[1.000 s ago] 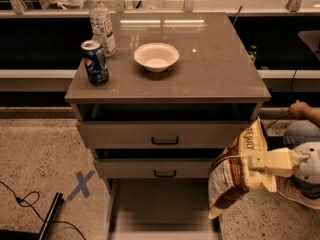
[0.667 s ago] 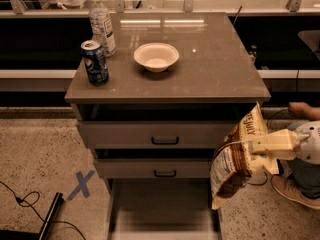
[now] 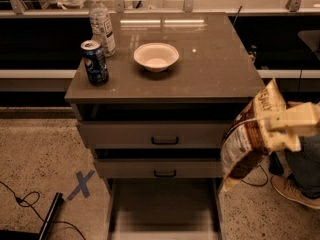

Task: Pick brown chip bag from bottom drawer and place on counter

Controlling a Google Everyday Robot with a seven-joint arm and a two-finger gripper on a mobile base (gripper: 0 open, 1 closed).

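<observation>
One gripper (image 3: 274, 132) right of counter (image 3: 210, 69), fingers (image 3: 286, 120) clamped on brown chip bag (image 3: 245, 144), aloft.

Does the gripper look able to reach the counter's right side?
Probably yes: the gripper holds the brown chip bag beside the counter, whose part right of the bowl is bare.

The single camera is looking steeply down at the counter (image 3: 215, 69) from its drawer side, fairly near; the bottom drawer (image 3: 162, 209) is running off frame below the counter. The gripper (image 3: 274, 129) is hanging beside the counter's front right corner, clamping the chip bag (image 3: 245, 146).
</observation>
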